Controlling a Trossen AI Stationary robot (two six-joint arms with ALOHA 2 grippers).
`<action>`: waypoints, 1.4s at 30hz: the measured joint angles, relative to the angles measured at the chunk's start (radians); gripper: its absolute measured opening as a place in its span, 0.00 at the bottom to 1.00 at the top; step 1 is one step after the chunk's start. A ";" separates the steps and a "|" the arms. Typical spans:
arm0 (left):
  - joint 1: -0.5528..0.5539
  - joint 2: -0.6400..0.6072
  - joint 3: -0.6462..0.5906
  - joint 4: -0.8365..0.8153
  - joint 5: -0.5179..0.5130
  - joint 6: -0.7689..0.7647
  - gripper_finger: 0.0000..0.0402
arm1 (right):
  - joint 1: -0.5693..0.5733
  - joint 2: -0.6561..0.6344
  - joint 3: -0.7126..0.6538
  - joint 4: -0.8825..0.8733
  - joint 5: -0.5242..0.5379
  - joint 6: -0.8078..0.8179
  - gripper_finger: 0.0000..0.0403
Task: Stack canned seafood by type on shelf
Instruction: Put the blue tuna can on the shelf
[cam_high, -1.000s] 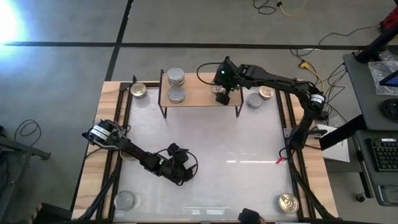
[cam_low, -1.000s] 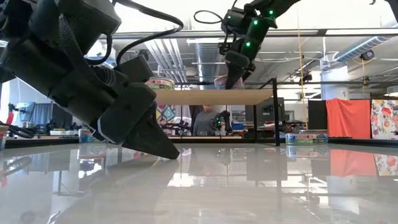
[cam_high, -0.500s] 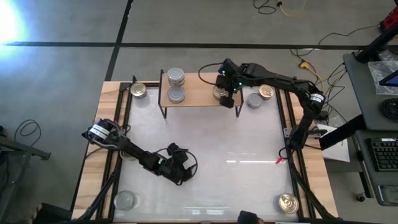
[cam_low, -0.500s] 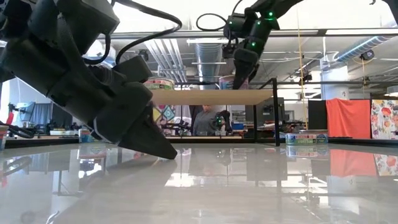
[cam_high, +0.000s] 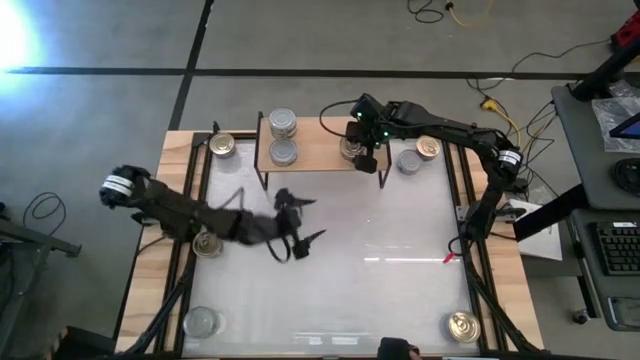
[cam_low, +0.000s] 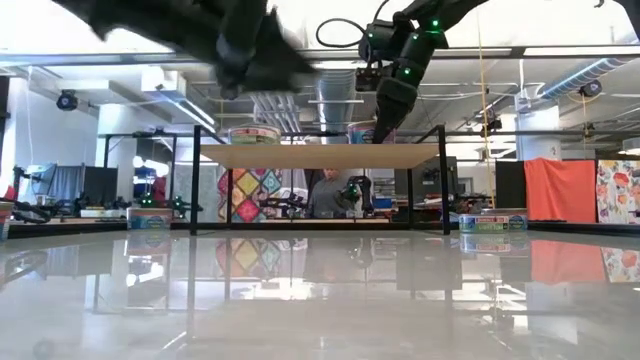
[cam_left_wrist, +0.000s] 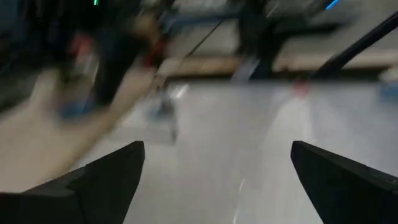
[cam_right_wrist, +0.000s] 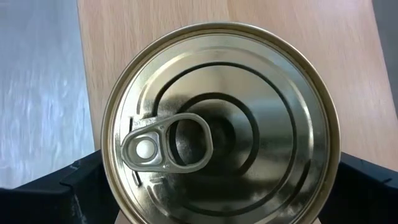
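Observation:
The shelf (cam_high: 322, 128), a light-wood board on black wire legs, stands at the table's far edge. Two silver-topped cans (cam_high: 283, 124) (cam_high: 284, 152) sit on its left part. A gold-topped can (cam_right_wrist: 221, 124) rests on its right part (cam_high: 350, 148). My right gripper (cam_high: 362, 152) hangs open over that can and slants down, one finger on either side of it. My left gripper (cam_high: 306, 221) is open and holds nothing; it is raised above the middle of the table, and the left wrist view of it (cam_left_wrist: 217, 186) is blurred.
Loose cans lie on the white table (cam_high: 380, 250): a gold one (cam_high: 222, 146) left of the shelf, a silver one (cam_high: 407, 160) and a gold one (cam_high: 428, 148) right of it, a gold one (cam_high: 207, 243) at the left edge, a silver one (cam_high: 202, 322) near left, a gold one (cam_high: 462, 326) near right.
My left gripper has risen from just above the table top, swung toward the far edge and rolled, staying open. My right gripper has turned a little over the shelf, so the gold-topped can now shows beside it in the high view.

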 joint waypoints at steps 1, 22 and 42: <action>0.040 -0.007 -0.008 0.064 0.079 0.050 0.95 | 0.000 0.000 -0.001 0.000 0.000 0.000 0.99; 0.562 0.288 0.351 0.053 0.521 0.045 0.61 | 0.002 0.002 -0.036 0.059 -0.008 0.033 0.99; 0.586 0.381 0.629 -0.297 0.412 0.038 0.02 | 0.007 0.005 -0.037 0.127 -0.042 0.032 0.99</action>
